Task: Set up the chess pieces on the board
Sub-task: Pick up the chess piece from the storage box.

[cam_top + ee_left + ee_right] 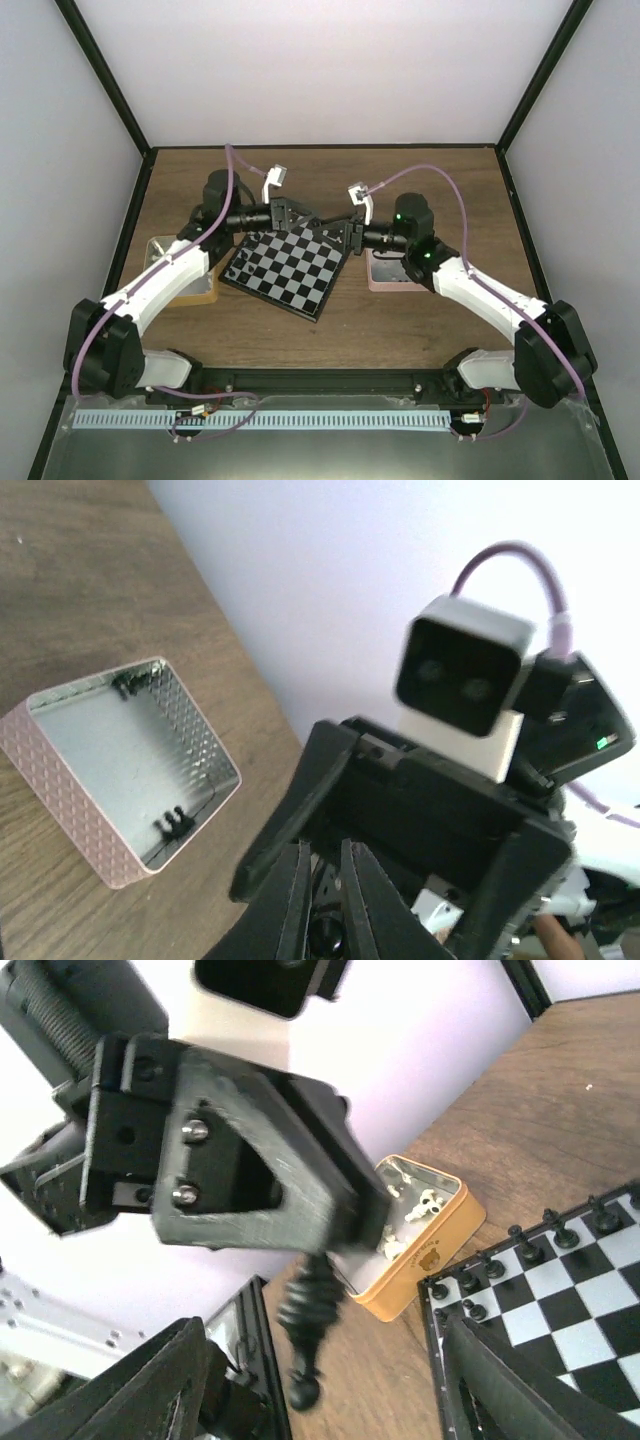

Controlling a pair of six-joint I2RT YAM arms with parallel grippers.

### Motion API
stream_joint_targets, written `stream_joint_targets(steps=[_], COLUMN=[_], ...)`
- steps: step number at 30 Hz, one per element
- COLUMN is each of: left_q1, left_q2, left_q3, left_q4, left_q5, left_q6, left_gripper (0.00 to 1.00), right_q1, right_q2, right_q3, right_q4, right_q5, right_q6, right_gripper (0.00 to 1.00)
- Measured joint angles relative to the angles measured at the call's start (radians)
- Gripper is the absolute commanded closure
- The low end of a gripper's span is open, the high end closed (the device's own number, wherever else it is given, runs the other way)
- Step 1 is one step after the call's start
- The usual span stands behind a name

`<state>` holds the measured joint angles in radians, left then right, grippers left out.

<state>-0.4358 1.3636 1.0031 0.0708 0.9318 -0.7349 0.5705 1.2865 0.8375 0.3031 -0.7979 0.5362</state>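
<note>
1. Right gripper (338, 232) — fingers (170, 1380) spread wide, either side of a black chess piece (305, 1330).
2. Left gripper (335, 1248) — jaws pinching that piece, just off the edge of the board (560, 1295).
3. More black pieces (528, 1250) line that edge.

A black and grey checked board (288, 268) lies at a slant in the middle of the brown table (400, 330). The left gripper (292, 213) and the right gripper (338, 232) are close together over its far corner. A tan tray (205, 292) sits just left of the board and a pink tray (385, 278) just right.
</note>
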Motion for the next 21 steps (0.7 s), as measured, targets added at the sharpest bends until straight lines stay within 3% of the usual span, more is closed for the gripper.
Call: stream_joint_targets(steps=[9,14,21], left_q1=[-0.003,-0.003,-0.003], left_q2=[-0.076,-0.08,-0.08], left_q3=[-0.107,-0.143,-0.149], left_q4=[0.257,0.331,0.373], left_q5=[-0.144,-0.2,-0.235], left_q6=[-0.242,-0.323,-0.376], left_gripper=[0.96,0.96,0.96], right_q1=[-0.002,0.001,0.006], right_q2=[-0.019,-0.019,-0.003], right_q3=[-0.144,-0.144,-0.144], right_q4=[0.332,0.441,0.474], right_q5=[0.106,0.124,0.141], right_q6=[0.397,0.508,0.573], right_gripper=[0.39,0.47,0.5])
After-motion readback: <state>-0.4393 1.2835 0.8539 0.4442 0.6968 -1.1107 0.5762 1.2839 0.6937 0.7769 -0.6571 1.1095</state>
